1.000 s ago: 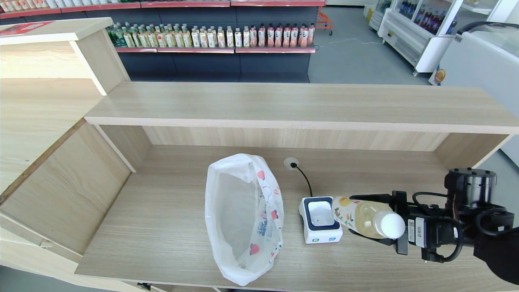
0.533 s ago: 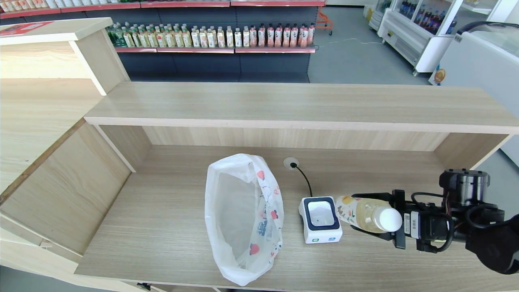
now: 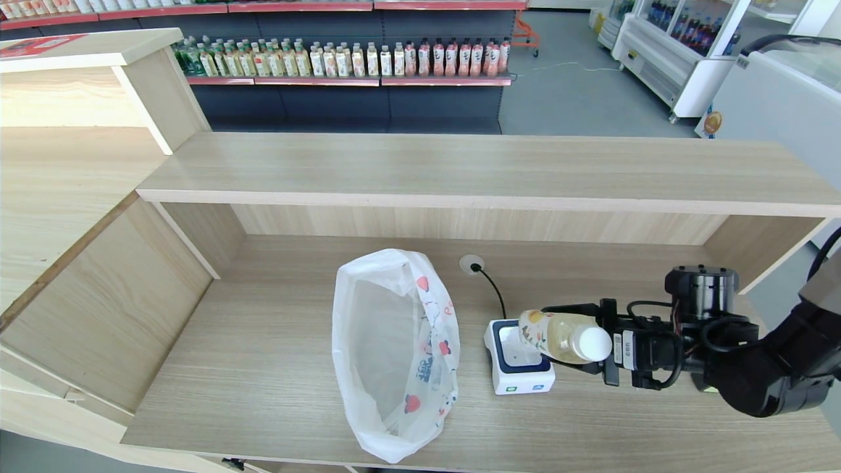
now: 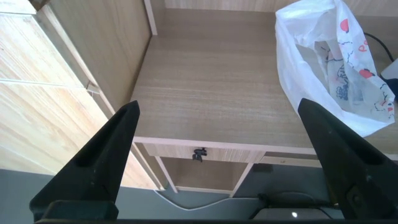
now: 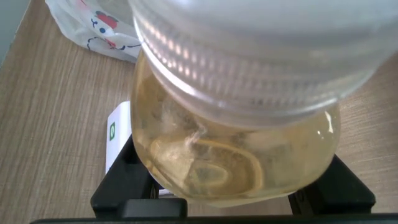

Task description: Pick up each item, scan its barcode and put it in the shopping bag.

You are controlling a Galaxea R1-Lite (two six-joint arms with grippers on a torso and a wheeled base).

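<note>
**Moving a drink bottle over the barcode scanner**

Gripping a drink bottle [image 3: 557, 335] of pale yellow liquid, the right gripper [image 3: 573, 337] is closed around its body and holds it on its side above the table [image 3: 263, 368], white cap pointing back toward the arm. Over the last second the right arm has carried the bottle toward the robot's left. It was just beside the barcode scanner [image 3: 519, 380], and its label end now hangs over the scanner's glass window. The scanner's black cable [image 3: 494, 289] runs back to a hole in the table. This looks like the scanning step, with bagging not yet done. Whether the barcode faces the window cannot be told. The white shopping bag [image 3: 394, 355] with red prints lies open-mouthed just to the left of the scanner. The left gripper [image 4: 219, 109] hangs open and holds nothing, off the table's near edge by the bag.
</note>
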